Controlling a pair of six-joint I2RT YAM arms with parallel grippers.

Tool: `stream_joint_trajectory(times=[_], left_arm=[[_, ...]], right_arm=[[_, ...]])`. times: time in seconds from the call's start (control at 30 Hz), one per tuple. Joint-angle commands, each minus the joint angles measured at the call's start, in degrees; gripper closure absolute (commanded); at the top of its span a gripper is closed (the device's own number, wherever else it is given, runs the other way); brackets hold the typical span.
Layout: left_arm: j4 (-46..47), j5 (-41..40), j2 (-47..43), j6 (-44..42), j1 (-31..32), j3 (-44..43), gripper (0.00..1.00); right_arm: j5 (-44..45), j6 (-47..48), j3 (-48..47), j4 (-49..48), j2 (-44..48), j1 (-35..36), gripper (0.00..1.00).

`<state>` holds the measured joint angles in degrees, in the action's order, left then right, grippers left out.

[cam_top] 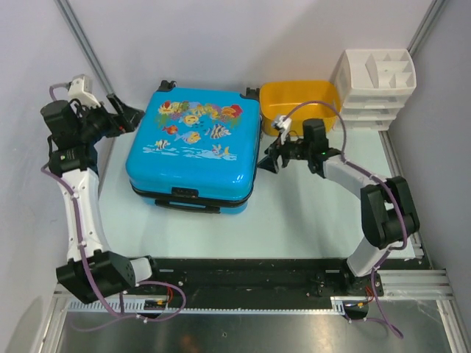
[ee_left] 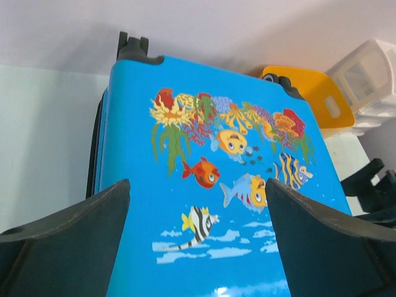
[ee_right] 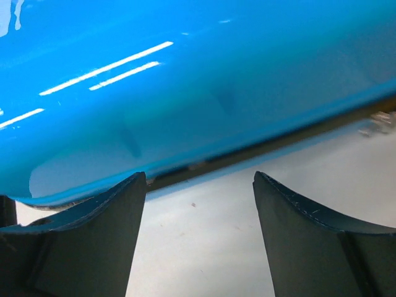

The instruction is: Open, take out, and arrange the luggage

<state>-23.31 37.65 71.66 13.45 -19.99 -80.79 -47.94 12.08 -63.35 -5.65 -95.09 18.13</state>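
Observation:
The luggage (cam_top: 193,147) is a bright-blue hard-shell suitcase with a fish print, lying flat and closed on the table, handle toward the arms. My left gripper (cam_top: 131,118) hovers just off its far left corner, open and empty; the left wrist view looks down over the printed lid (ee_left: 210,179) between the fingers (ee_left: 74,241). My right gripper (cam_top: 268,159) stands open and empty beside the case's right side. In the right wrist view the blue shell (ee_right: 185,93) and its dark zipper band (ee_right: 278,145) lie just beyond the fingertips (ee_right: 127,198).
A yellow plastic tub (cam_top: 300,104) stands at the back, right of the suitcase. A white drawer organiser (cam_top: 375,87) is in the back right corner. The table (cam_top: 294,220) shows bare in front of the case. Grey walls close both sides.

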Motion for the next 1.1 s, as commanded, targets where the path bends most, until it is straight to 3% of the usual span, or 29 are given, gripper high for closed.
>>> stream_joint_trajectory(times=[0.0,0.2,0.33,0.53,0.7,0.87,1.07], left_arm=[[-0.4,-2.2,-5.4,-1.1,-0.1,2.4,0.05],[-0.4,0.0,-8.6,1.1,0.1,5.1,0.05],[-0.3,-1.1,-8.4,1.1,0.2,6.5,0.05],[-0.4,-0.8,-5.9,0.9,0.2,5.3,0.06],[-0.4,0.4,-3.9,0.1,1.0,3.7,0.07],[-0.4,1.1,-3.3,-1.3,2.8,3.1,0.09],[-0.4,0.4,-3.4,-3.8,5.5,3.4,0.10]], right_arm=[[2.1,0.0,-1.4,-6.7,-2.6,7.4,0.25],[2.9,-3.5,-5.5,-10.6,-6.9,17.0,0.25],[2.2,-7.8,-9.0,-12.4,-8.2,19.7,0.25],[-0.2,-9.3,-9.6,-7.5,-4.3,11.5,0.26],[0.5,-2.2,-9.2,-1.5,-2.8,3.8,0.28],[1.1,1.3,-9.3,-5.9,-7.0,-1.2,0.35],[0.1,2.2,-9.3,-11.1,-11.0,-0.7,0.37]])
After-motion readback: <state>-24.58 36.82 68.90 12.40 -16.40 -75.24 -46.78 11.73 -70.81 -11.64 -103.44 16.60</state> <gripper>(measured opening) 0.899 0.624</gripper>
